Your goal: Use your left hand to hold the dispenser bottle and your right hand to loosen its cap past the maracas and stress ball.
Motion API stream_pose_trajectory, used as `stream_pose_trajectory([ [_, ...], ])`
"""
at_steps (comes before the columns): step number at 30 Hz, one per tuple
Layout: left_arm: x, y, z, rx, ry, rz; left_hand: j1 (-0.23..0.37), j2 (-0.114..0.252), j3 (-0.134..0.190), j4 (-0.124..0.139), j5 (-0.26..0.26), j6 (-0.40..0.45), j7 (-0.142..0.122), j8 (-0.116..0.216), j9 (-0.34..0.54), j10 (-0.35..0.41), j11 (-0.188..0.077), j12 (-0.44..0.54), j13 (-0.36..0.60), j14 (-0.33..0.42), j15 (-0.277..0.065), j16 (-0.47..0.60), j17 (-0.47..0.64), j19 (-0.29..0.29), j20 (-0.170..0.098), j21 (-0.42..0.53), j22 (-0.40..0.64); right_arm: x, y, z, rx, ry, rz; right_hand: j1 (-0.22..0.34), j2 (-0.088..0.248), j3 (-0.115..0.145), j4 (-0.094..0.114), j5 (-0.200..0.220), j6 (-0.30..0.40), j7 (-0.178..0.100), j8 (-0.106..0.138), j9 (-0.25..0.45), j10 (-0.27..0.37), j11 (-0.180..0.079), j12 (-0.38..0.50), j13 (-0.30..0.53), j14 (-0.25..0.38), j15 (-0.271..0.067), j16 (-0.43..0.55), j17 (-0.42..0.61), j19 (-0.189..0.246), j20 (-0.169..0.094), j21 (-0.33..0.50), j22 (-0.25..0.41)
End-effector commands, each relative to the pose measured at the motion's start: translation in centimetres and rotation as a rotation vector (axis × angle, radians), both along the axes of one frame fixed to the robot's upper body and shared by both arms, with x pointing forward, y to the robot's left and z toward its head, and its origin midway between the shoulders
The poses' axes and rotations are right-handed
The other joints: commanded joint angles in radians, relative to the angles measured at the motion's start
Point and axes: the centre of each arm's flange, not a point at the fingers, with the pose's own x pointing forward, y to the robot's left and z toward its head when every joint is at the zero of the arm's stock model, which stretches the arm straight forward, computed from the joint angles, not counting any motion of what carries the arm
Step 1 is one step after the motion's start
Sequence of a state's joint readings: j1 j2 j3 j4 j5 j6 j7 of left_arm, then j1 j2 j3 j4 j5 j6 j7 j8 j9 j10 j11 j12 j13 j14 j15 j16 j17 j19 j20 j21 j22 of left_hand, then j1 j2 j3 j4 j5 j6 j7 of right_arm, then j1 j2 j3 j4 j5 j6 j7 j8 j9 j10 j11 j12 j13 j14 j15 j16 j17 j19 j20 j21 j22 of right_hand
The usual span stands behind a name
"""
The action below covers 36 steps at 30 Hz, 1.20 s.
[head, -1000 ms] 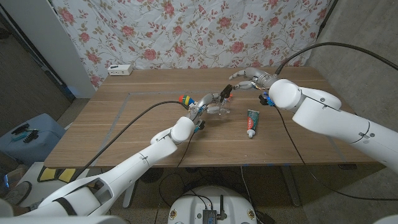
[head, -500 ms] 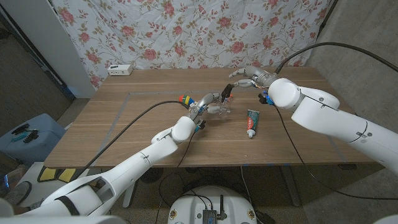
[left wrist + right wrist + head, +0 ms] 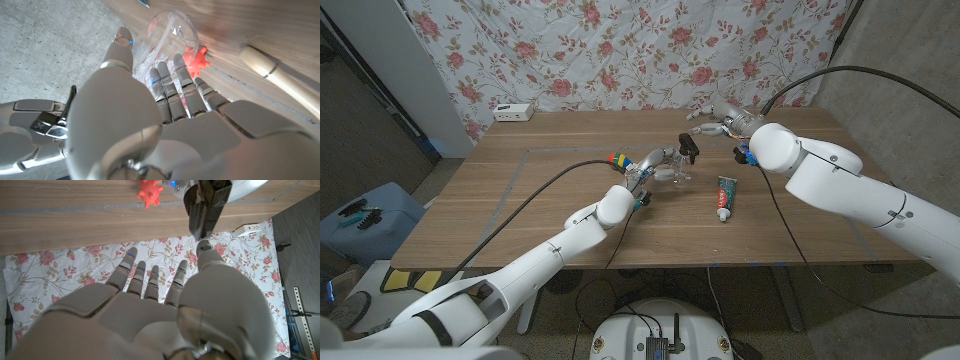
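Clear plastic is what the left hand (image 3: pixel 655 165) holds: the bottle (image 3: pixel 672 172) sits near the middle of the head view, a little above centre, and in the left wrist view the fingers (image 3: pixel 170 92) are curled around its see-through body (image 3: pixel 169 31). The black cap (image 3: pixel 687 148) stands at the upper right end of the bottle, pointing toward the right hand (image 3: pixel 718 120), which hovers in the upper middle-right of the head view, near the cap but apart from it. In the right wrist view this hand (image 3: pixel 165 305) has its fingers spread and holds nothing, and the dark cap (image 3: pixel 204 210) hangs just beyond the fingertips. I judge the step in hand is to bring the right hand onto the cap. To do it well, the right hand should come straight along the line of the cap, close thumb and fingers around its sides, and only then turn, while the left hand keeps the bottle firm so it does not twist together with the cap. The red spiky ball (image 3: pixel 148 193) and the maraca (image 3: pixel 618 159) lie close to the bottle, so the approach should stay above them. The toothpaste tube (image 3: pixel 724 196) lies at the right of centre, well out of the way.
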State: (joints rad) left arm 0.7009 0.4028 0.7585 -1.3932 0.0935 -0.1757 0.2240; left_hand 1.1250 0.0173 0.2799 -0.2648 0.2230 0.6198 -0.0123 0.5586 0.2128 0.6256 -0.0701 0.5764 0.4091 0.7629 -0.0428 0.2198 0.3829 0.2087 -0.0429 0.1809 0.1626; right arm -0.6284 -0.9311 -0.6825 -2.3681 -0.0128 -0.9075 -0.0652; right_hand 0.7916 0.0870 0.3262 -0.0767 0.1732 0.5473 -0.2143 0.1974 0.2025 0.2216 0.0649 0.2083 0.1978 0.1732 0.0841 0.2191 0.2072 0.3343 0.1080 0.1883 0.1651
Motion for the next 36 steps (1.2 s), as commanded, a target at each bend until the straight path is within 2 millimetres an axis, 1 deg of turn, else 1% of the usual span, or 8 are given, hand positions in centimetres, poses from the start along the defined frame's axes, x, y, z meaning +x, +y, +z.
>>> stream_pose_trajectory([
  [1, 0.4, -0.1, 0.3, -0.002, -0.001, -0.006, -0.1, 0.11, 0.123, 0.111, 0.005, 0.07, -0.025, 0.007, 0.004, 0.065, -0.053, 0.009, 0.163, 0.045, -0.106, 0.003, 0.003, 0.008, -0.048, 0.002, 0.002, -0.6, 0.0, 1.1, 0.01, -0.042, -0.012, -0.024, -0.002, -0.013, 0.005, 0.0, 0.021, 0.009, 0.01, 0.004, 0.012, 0.004, 0.005, 0.004, 0.01, 0.006, 0.008, 0.002, 0.009, 0.005, 0.006, 0.004],
  [6, 0.5, 0.0, 0.4, -0.003, 0.0, -0.003, -0.101, 0.111, 0.125, 0.111, 0.005, 0.07, -0.026, 0.007, 0.004, 0.065, -0.054, 0.009, 0.164, 0.045, -0.107, 0.001, 0.002, 0.008, -0.048, 0.002, 0.002, -1.1, 0.0, 1.3, 0.0, -0.046, -0.016, -0.049, -0.005, -0.025, 0.014, -0.001, 0.033, 0.027, 0.014, 0.005, 0.016, 0.009, 0.005, 0.004, 0.015, 0.01, 0.009, 0.003, 0.014, 0.009, 0.007, 0.005],
  [15, 0.7, 0.2, 0.6, -0.006, 0.0, 0.006, -0.105, 0.109, 0.127, 0.112, 0.005, 0.068, -0.024, 0.006, 0.003, 0.064, -0.054, 0.009, 0.163, 0.047, -0.105, -0.001, -0.001, 0.01, -0.048, 0.003, 0.002, -1.6, 0.1, 1.2, -0.026, -0.029, -0.003, -0.132, -0.045, -0.073, 0.034, -0.002, 0.025, 0.067, 0.008, 0.005, 0.01, 0.023, -0.001, 0.005, 0.01, 0.02, 0.003, 0.003, 0.013, 0.024, 0.004, 0.005],
  [19, 0.8, 0.3, 0.7, -0.007, -0.001, 0.008, -0.104, 0.109, 0.126, 0.111, 0.005, 0.069, -0.026, 0.006, 0.003, 0.065, -0.053, 0.009, 0.162, 0.046, -0.106, 0.0, 0.0, 0.01, -0.049, 0.003, 0.002, -1.6, 0.1, 1.1, -0.049, -0.004, 0.007, -0.155, -0.06, -0.087, 0.036, -0.001, 0.008, 0.082, 0.001, 0.005, 0.002, 0.027, -0.004, 0.005, -0.002, 0.029, -0.003, 0.003, 0.005, 0.028, 0.0, 0.005],
  [24, 1.0, 0.3, 0.9, -0.006, -0.002, 0.008, -0.105, 0.109, 0.127, 0.111, 0.005, 0.07, -0.028, 0.007, 0.003, 0.065, -0.055, 0.009, 0.162, 0.047, -0.107, 0.0, 0.0, 0.01, -0.048, 0.003, 0.002, -1.6, 0.3, 1.1, -0.085, 0.029, 0.01, -0.19, -0.074, -0.105, 0.04, 0.001, -0.034, 0.104, -0.011, 0.005, -0.033, 0.039, -0.015, 0.005, -0.03, 0.046, -0.015, 0.002, -0.016, 0.015, -0.005, 0.005],
  [27, 1.0, 0.2, 0.9, -0.007, -0.004, 0.008, -0.106, 0.109, 0.127, 0.111, 0.005, 0.069, -0.027, 0.006, 0.003, 0.065, -0.053, 0.009, 0.162, 0.047, -0.107, 0.001, 0.0, 0.01, -0.048, 0.003, 0.002, -1.7, 0.3, 1.0, -0.101, 0.045, 0.011, -0.198, -0.08, -0.109, 0.035, 0.004, -0.06, 0.118, -0.015, 0.005, -0.058, 0.048, -0.021, 0.006, -0.042, 0.053, -0.019, 0.0, -0.029, 0.015, -0.007, 0.005],
  [30, 1.1, 0.2, 1.0, -0.008, -0.007, 0.008, -0.105, 0.109, 0.127, 0.111, 0.005, 0.07, -0.027, 0.007, 0.003, 0.065, -0.054, 0.009, 0.162, 0.046, -0.107, 0.001, 0.001, 0.01, -0.048, 0.003, 0.002, -1.8, 0.4, 0.9, -0.115, 0.055, 0.004, -0.196, -0.084, -0.108, 0.027, 0.01, -0.089, 0.131, -0.02, 0.005, -0.071, 0.046, -0.022, 0.006, -0.055, 0.061, -0.024, -0.003, -0.036, 0.015, -0.007, 0.005],
  [36, 1.0, 0.2, 1.2, -0.006, -0.011, 0.01, -0.105, 0.109, 0.129, 0.11, 0.005, 0.071, -0.026, 0.007, 0.003, 0.066, -0.054, 0.009, 0.162, 0.047, -0.108, 0.0, 0.0, 0.011, -0.049, 0.003, 0.002, -2.0, 0.7, 0.7, -0.136, 0.073, -0.003, -0.188, -0.097, -0.105, 0.009, 0.023, -0.125, 0.163, -0.019, 0.006, -0.098, 0.053, -0.024, 0.006, -0.068, 0.07, -0.027, -0.006, -0.045, 0.024, -0.006, 0.004],
])
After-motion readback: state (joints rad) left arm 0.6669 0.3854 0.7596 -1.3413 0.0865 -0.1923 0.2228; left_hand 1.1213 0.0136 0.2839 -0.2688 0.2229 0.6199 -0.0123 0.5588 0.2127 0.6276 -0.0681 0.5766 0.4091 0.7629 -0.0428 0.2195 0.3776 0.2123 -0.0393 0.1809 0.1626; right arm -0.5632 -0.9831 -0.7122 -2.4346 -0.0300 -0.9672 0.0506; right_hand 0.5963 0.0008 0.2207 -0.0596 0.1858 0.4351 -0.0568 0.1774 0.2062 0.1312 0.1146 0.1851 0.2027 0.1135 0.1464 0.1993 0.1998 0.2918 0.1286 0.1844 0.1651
